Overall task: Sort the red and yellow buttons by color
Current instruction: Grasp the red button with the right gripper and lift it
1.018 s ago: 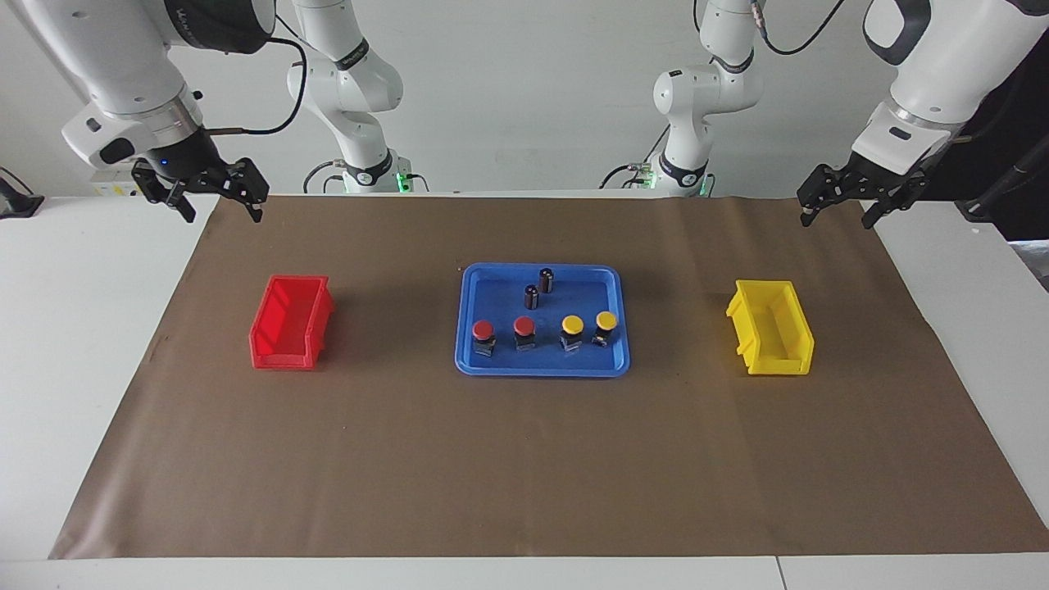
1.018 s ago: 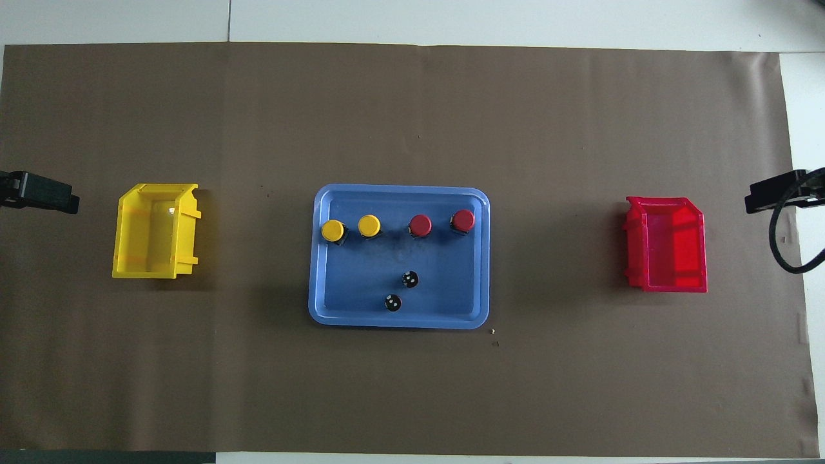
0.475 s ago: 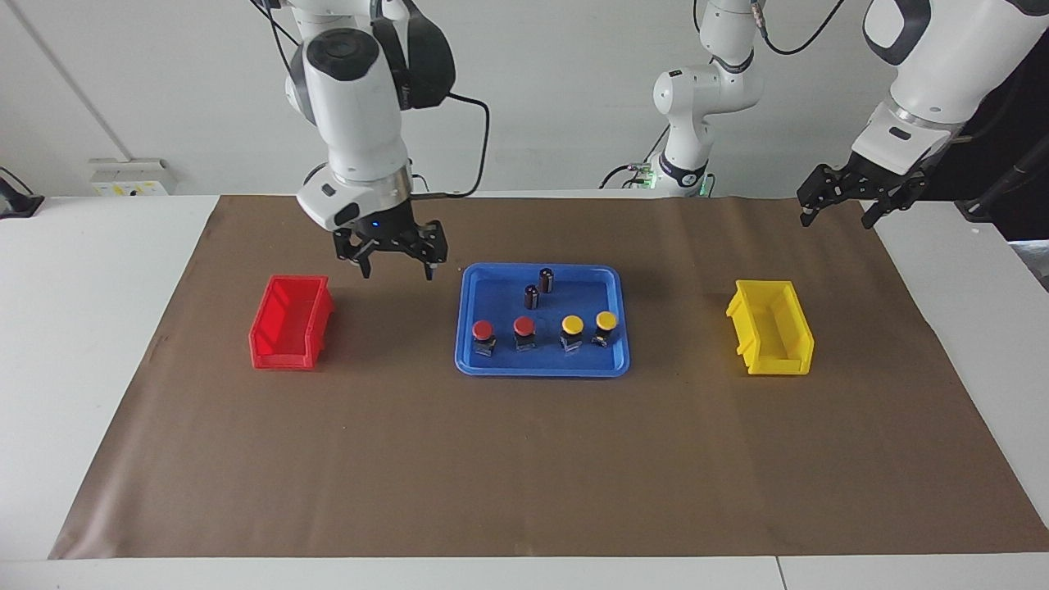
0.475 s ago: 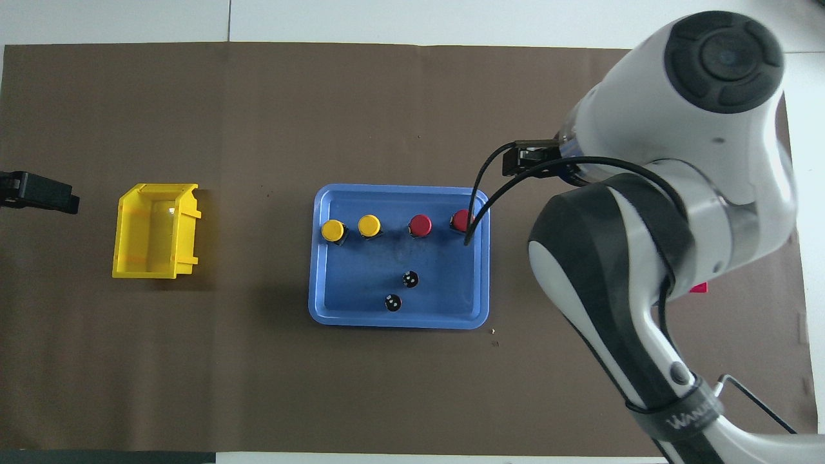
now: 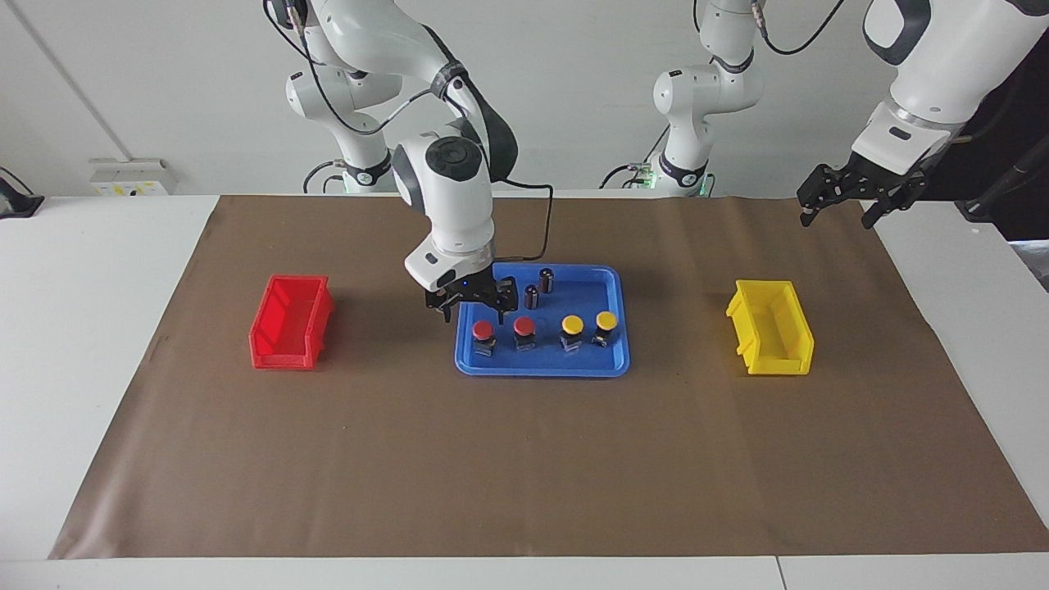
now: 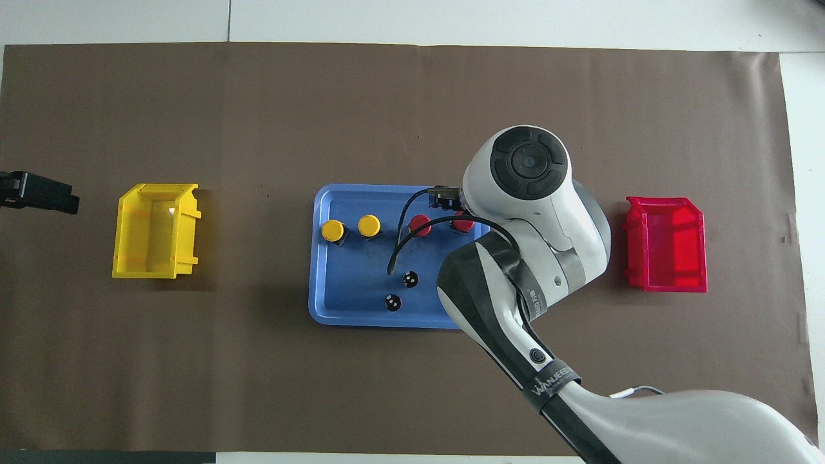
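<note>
Worktop (image 5: 524,459): we see it covered by a brown sheet, carrying every item below.
Tray (image 5: 542,367): blue, shallow, at the middle of the worktop; it holds all four buttons and two capless dark cylinders (image 5: 546,280), which stand nearer to the robots.
Bins: red bin (image 5: 288,323) toward the right arm's end, yellow bin (image 5: 772,328) toward the left arm's end; both look empty.
Right gripper (image 5: 472,308): over the tray, above the outer red button (image 5: 483,330); jaws spread, holding nothing.
Left gripper (image 5: 837,211): waits over the worktop's edge; jaws spread, empty.
Buttons: one row in the tray, upright, two red, then the yellow buttons (image 5: 572,325); none sorted yet.
Handling: we judge each button light, rigid and not fragile, but top-heavy, so easily tipped.
Hold: we judge the domed cap smooth and slippery; the flat sides of the dark blocky body below it offer the surer grip, approached from above between neighbours.
</note>
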You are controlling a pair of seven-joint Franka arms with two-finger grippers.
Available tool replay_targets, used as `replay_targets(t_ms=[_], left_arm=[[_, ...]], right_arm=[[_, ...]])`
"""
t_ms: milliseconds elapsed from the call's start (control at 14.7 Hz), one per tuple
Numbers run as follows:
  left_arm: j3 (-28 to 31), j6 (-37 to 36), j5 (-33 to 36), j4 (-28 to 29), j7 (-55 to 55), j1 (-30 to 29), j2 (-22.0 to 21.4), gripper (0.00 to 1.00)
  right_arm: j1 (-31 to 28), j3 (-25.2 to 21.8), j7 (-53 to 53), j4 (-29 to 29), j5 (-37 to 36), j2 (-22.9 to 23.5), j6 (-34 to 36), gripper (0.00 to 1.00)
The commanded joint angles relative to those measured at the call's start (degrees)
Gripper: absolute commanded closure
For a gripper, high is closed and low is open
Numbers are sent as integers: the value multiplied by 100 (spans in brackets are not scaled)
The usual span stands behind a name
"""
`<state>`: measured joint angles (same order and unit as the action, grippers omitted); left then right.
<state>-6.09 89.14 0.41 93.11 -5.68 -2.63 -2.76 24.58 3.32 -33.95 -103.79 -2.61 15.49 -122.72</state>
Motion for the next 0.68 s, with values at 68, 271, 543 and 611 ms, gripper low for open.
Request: replay_targets(t_ms=[68,271,543,611], left_arm=[[11,-46,38,138,-29,-9,-146,0],[3,-63,38,129,15,17,-146,0],[20,-98,56,129,163,-88,-146,0],[20,-90,56,129,425,-132,-137,0]], right_arm=[[3,28,-68,-641,6,-160,-541,10],[56,28,-60,-668,6,-81,-725,17],[65,19,-60,-660,6,86,-963,18],[65,28,-25,-660,-3,138,-973,19]])
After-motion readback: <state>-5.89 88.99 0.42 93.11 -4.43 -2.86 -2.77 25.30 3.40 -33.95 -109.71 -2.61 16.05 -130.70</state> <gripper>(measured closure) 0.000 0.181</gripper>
